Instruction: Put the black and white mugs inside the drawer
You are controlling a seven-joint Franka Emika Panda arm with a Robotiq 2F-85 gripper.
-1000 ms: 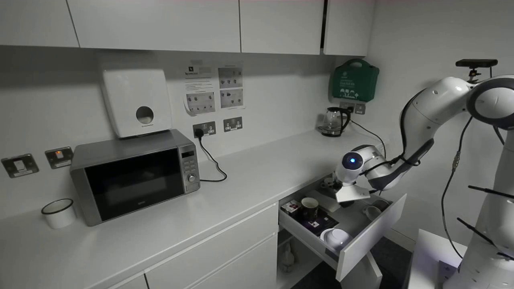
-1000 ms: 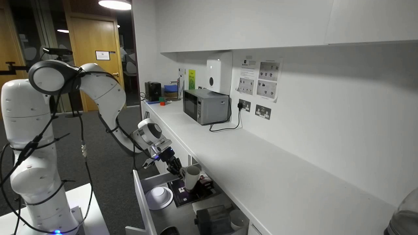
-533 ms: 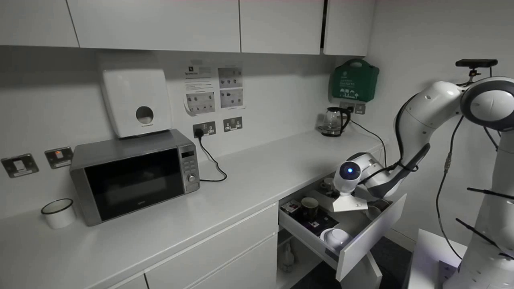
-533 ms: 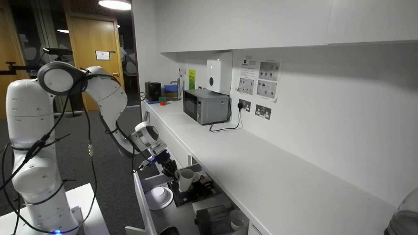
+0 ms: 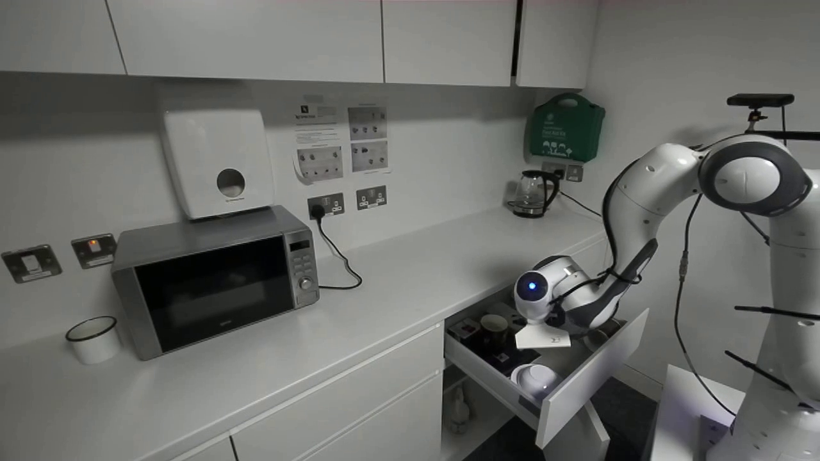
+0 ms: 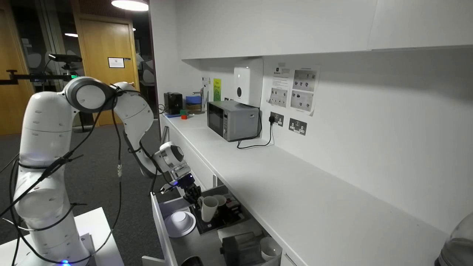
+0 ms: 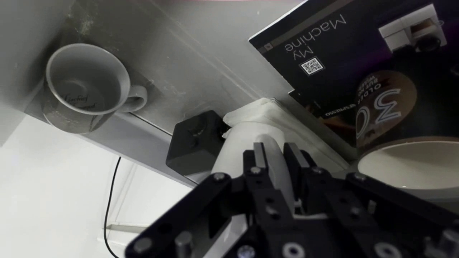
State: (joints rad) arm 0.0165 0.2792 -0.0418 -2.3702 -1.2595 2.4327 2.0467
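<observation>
White mug [image 6: 209, 208] pinched by the tool [image 7: 276, 157], low in the pulled-out drawer [image 5: 592, 378]

Tool is closed down to a narrow gap, white mug's handle caught in it. Mug leans slightly in an exterior view, over the dark booklet [image 7: 340, 55] that lies on the drawer floor. Can't tell whether its base touches.

Black mug [image 5: 494, 335] is in the drawer already: upright on the booklet, pale inside facing up, near the drawer's back corner on the side toward the microwave [image 5: 214, 278]. Small box [image 6: 233, 205] just beside it, closer into that corner. Wrist view reads "30" on the black mug and shows the two mugs apart.

Rest of drawer: white bowl [image 5: 538, 380] upside down near the front corner, same side. Dark block [image 6: 244, 249] toward the opposite side edge. Pale mug [image 7: 88, 82] with script inside stands on the drawer floor, close to a wall.

Arm [image 5: 650, 182] reaches over the drawer's front panel.

Up on the surface [image 5: 397, 275]: microwave, dark-rimmed white cup [image 5: 95, 344] just beside it, kettle [image 5: 533, 194] near the far back corner.
</observation>
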